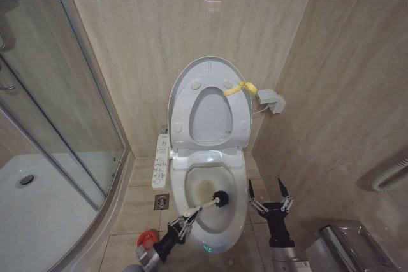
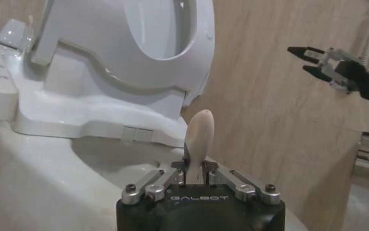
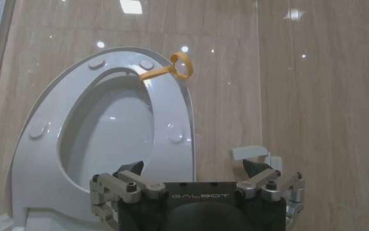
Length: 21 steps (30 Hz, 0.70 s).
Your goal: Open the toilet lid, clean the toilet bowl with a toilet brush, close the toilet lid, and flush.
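Beige tile walls close in around the toilet bowl (image 1: 213,203), which serves as our landmark for everything; beside it on the robot's left runs the glass shower screen (image 1: 57,113) with the white shower tray (image 1: 38,202) beyond, and a long white button panel (image 1: 161,160) sits against the bowl's left flank.

Up behind the bowl the toilet lid (image 1: 207,71) stands raised against the wall, seat ring (image 1: 211,116) lifted with it, yellow strap (image 1: 245,87) dangling at its edge; so the opening step looks done, and the way into the bowl is free.

And we're scrubbing, by the look of it! The left gripper (image 1: 183,225) hovers at the bowl's front-left rim, its jaws clamped narrow on the white handle of the toilet brush (image 1: 207,205); the handle angles up and over the rim so the black bristle head sits down inside the bowl, right by the brownish stain; a sensible slant, since it lets the head reach the ceramic while the gripper stays outside. From the left wrist camera the handle rises straight out between the pinched fingers (image 2: 171,175).

On the floor just off the bowl's front-left, the red holder (image 1: 146,240) waits for the brush.

Over at the bowl's right side, the right gripper (image 1: 270,199) hangs idle, jaws spread wide and holding nothing, held clear of the brushing.
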### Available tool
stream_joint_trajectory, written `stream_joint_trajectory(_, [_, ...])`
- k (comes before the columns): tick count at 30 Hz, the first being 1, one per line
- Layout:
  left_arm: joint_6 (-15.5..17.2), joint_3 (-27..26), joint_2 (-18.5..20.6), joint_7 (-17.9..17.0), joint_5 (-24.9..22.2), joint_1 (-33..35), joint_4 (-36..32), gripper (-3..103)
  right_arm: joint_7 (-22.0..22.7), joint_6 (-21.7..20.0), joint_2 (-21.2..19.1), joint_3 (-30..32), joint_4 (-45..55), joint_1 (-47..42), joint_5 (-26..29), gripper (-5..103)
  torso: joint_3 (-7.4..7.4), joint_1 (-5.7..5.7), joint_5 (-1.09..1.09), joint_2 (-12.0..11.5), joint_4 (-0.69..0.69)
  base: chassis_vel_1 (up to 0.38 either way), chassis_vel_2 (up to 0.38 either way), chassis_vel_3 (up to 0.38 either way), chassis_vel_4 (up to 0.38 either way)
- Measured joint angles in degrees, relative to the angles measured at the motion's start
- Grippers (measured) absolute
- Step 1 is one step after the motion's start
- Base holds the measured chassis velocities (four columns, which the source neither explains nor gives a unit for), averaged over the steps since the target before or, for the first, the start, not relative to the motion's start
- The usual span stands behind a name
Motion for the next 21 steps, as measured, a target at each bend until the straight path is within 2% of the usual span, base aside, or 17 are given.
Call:
stream_joint_trajectory(7, [0.6,1.1,-1.6,-0.6,0.0,-1.1,-0.1,16,0.0,0.1,-0.6,0.4,-0.6,0.5,0.7,100,0.0,0.0,0.0,0.0,-0.01,0.0,0.0,0.0,0.0])
stream_joint_trajectory(9, [0.6,1.3,-1.0,-0.6,0.0,-0.6,-1.6,16,0.0,0.1,-0.7,0.5,-0.7,0.6,0.8,100,0.0,0.01,-0.02,0.0,-0.04,0.0,0.0,0.0,0.0])
stream_joint_trajectory(15, [0.3,1.6,2.3,0.5,-0.3,2.8,-7.7,16,0.0,0.1,-0.2,0.3,-1.7,1.4,0.7,100,0.0,0.01,-0.02,0.0,-0.01,0.0,0.0,0.0,0.0])
stream_joint_trajectory(21, [-0.1,2.1,1.9,0.8,-0.4,1.6,-4.5,16,0.0,0.1,0.4,-0.2,-2.3,2.1,0.6,100,0.0,0.01,-0.01,0.0,-0.01,0.0,0.0,0.0,0.0])
